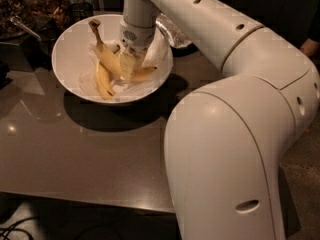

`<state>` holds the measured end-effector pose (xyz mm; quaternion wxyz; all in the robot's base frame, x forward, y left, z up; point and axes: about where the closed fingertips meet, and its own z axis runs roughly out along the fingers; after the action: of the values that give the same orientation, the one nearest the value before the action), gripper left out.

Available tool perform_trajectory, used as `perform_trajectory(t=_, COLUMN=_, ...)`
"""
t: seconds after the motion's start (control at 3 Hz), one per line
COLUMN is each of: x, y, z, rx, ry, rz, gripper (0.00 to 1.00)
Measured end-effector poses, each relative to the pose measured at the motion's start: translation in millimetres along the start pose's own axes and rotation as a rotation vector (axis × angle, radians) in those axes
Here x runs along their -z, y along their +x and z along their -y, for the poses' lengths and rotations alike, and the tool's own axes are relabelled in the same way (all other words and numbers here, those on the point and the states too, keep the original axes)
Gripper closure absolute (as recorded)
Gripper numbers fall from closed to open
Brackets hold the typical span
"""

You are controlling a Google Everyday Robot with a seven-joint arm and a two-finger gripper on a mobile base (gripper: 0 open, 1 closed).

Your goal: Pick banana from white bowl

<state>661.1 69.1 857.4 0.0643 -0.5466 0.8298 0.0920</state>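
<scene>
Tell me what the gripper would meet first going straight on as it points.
The banana: the gripper points down into the white bowl, right at the banana's middle, apparently touching it. Beneath lies the crumpled paper lining; depth is unclear.

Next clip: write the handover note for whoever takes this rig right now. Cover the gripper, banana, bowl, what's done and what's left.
Gripper: down inside the white bowl, shut across the middle of the banana.
Banana: not yet out of the bowl, dark stem pointing up toward the far rim, crumpled paper under it. A shorter banana lies beside it, ungripped.
Done: reach and grasp.
Left: lift the banana clear of the bowl.
</scene>
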Motion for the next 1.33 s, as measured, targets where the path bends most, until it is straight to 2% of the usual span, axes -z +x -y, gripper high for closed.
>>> perform_trajectory(t=0.67, x=48.1, y=3.9, z=-13.6, rx=0.112, ry=0.025, rz=0.032, gripper=1.00)
perform_trajectory(t=1.0, x=71.1, y=12.6, z=-27.8, rx=0.200, ry=0.022, rz=0.074, gripper=1.00)
perform_trajectory(t=1.33, x=67.9, y=4.1, z=-22.6, rx=0.204, ry=0.039, rz=0.091, gripper=1.00)
